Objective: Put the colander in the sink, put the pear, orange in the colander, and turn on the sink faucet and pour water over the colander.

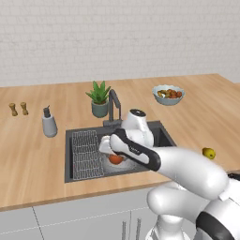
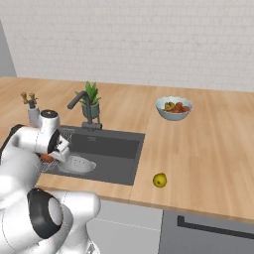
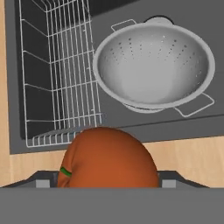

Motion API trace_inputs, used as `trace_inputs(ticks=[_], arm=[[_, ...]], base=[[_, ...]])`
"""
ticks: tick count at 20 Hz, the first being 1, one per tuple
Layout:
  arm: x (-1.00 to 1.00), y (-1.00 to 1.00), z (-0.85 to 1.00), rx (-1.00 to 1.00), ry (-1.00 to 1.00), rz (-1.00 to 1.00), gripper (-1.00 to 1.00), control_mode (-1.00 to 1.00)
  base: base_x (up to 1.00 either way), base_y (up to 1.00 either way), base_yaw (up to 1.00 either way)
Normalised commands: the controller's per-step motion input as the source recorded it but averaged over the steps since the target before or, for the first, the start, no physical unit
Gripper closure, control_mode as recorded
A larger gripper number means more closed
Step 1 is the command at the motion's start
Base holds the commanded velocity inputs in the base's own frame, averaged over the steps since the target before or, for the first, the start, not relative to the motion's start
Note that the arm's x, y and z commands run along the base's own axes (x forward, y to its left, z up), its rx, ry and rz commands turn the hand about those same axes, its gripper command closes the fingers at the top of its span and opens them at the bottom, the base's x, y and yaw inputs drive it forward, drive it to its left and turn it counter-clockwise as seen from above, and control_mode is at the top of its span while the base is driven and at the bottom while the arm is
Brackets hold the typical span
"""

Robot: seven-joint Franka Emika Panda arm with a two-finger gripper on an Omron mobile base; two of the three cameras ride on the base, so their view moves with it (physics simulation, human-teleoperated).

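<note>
The orange [image 3: 108,158] is held in the claw [image 3: 107,183], whose jaws stand wide apart and are closed on the fruit across its broad middle; in the hand view the fruit bulges up between the two dark finger tips. It is carried above the near edge of the sink [image 1: 75,176], with the pale wood of the tabletop [image 3: 183,159] directly under and to either side of it.

Ahead of the claw, down inside the basin, the colander [image 3: 154,65] is seen upright and empty, its wire handles out to both sides. Just beside the colander, on the claw's left in the hand view, lies the wire grid rack [image 3: 59,78]. The pear [image 1: 208,153] is left on the tabletop well apart from the claw, off to the robot's right, past the sink's rim. The sink faucet [image 1: 113,105] stands beyond the claw at the far side of the basin; no stream is seen from it.

The orange is judged firm, round and smooth-skinned, light enough, but apt to roll or slip if gripped off its widest part, so the hold across the middle is suitable. The colander is judged stiff, light metal, likely to slide or tip when fruit is dropped in off-centre; a low, central release is called for.
</note>
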Motion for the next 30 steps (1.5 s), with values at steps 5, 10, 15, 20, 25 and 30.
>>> trace_inputs(ticks=[5,10,15,20,25,30], arm=[[0.24,-0.88,0.0,0.0,0.0,0.0,1.0,-1.0],[0.21,-0.33,-0.31,0.0,-0.13,0.03,1.0,-1.0],[0.28,-0.3,-0.46,0.0,-0.12,0.05,1.0,-1.0],[0.19,-0.13,-0.22,0.0,0.0,0.04,1.0,-1.0],[0.21,0.0,-0.16,0.0,0.01,0.04,1.0,-1.0],[0.15,0.0,-0.25,0.0,0.02,0.04,1.0,-1.0]], base=[[0.0,0.0,0.0],[0.0,0.0,0.0],[0.0,0.0,0.0],[0.0,0.0,0.0],[0.0,0.0,0.0],[0.0,0.0,0.0]])
